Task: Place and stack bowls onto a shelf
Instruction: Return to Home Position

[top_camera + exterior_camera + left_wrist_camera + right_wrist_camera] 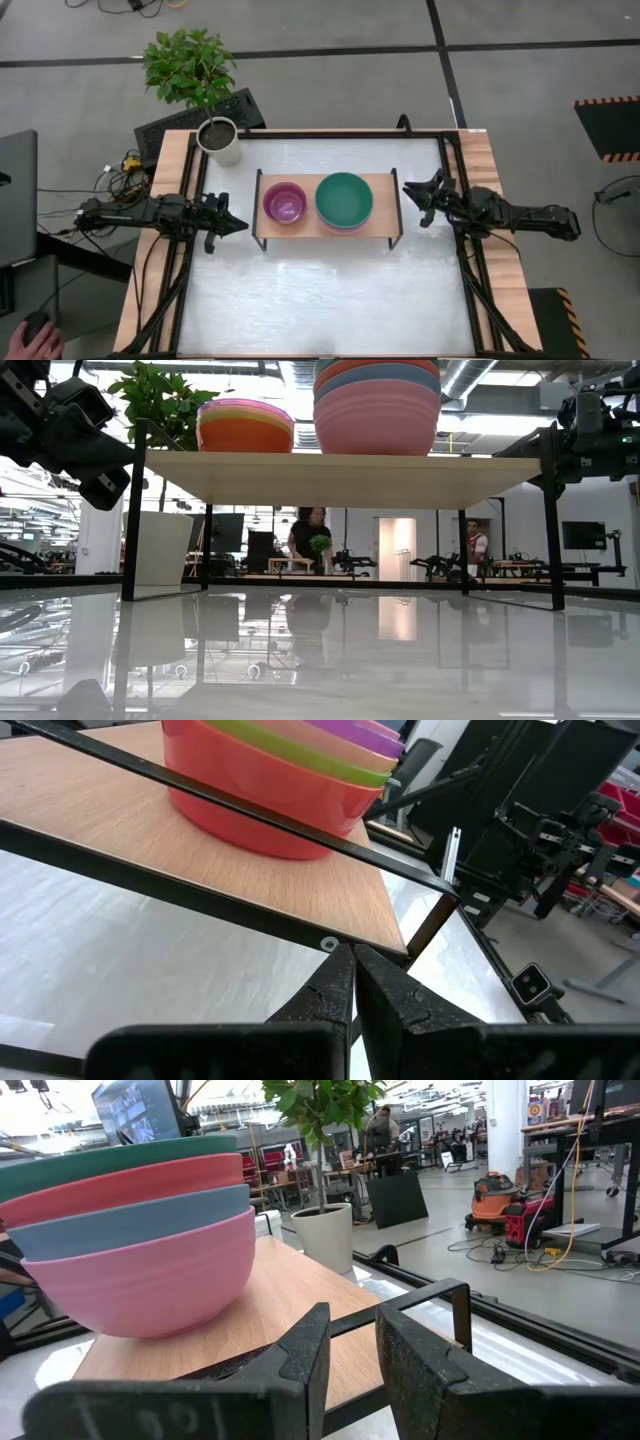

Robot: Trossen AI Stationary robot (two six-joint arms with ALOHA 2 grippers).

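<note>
Bowls (345,198) stacked in two piles on shelf (312,228), left tool (238,225) closed, right tool (413,200) slightly parted

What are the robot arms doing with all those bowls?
Nothing is being held right now. The bowls sit on the shelf in two piles: a small stack with a purple bowl on top, and a big stack with a teal bowl on top. The left gripper, shut and empty, hangs by the shelf's left end; the right gripper, open, by its right end.
</note>
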